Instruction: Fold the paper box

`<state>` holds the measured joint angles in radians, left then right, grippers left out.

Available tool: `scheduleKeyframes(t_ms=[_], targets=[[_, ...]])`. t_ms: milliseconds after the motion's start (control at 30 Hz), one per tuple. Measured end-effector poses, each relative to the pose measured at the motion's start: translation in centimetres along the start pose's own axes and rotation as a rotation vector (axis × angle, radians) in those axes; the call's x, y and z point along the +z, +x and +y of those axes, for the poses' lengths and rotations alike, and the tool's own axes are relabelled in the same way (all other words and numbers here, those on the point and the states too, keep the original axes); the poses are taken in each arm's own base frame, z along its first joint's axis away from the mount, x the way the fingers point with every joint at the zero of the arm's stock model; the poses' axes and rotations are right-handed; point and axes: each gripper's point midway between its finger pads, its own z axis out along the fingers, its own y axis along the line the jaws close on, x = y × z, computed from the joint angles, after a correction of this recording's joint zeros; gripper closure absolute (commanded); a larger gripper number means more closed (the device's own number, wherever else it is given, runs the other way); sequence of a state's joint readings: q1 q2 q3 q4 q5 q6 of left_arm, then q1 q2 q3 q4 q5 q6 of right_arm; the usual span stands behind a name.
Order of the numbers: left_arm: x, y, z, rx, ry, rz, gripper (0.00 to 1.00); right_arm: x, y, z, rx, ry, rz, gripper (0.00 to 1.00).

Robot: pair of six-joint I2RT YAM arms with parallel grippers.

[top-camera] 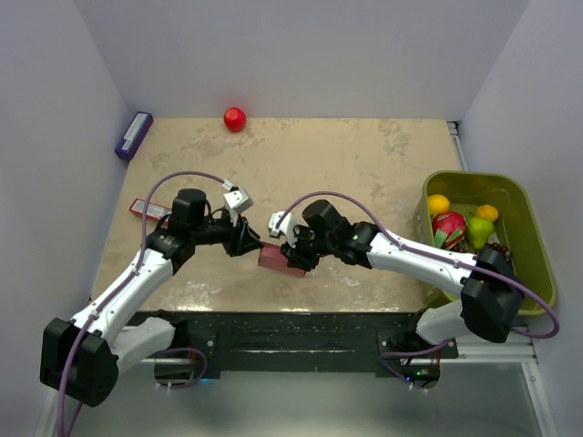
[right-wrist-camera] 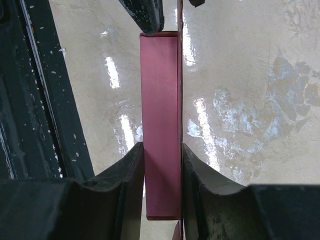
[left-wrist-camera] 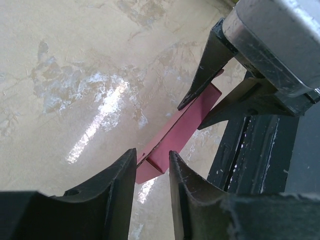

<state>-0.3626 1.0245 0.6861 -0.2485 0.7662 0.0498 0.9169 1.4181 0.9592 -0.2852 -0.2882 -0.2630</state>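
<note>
1. Left hand and right hand meet from opposite sides over the front part of the beige tabletop in the top view. The pink thin-card paper box sits between them, close to the near edge. Its long axis runs roughly left to right from one hand to the other, the right end a little nearer the arms' bases. It reads as a slim rectangular body rather than a flat sheet, so I judge the main folds done.
2. From the left wrist, the left hand has its jaws narrow around the near end of the paper box, where a small tab sticks out. Whether the pads press on the card I cannot tell. The box points away and up to the right, its far end between the fingers of the right hand. That loose tab suggests the end closure is left to do.
3. From the right wrist, the right hand clamps the paper box, both fingers flat against its long sides. The long axis runs straight away from this hand toward the left hand's fingertips at the far end. One broad face shows, and a thin strip of card along its right edge may be a flap not yet tucked. The box is lifted off the tabletop.
</note>
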Motion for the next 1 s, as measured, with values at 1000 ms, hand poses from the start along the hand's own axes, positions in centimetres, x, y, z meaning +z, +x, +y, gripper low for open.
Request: scheduleKeyframes(t_ms=[1000], targets=[[0.72,0.86,0.63,0.011,-0.061,0.033,0.70,-0.12,0.67,0.20,0.009,-0.008,0.026,0.72]])
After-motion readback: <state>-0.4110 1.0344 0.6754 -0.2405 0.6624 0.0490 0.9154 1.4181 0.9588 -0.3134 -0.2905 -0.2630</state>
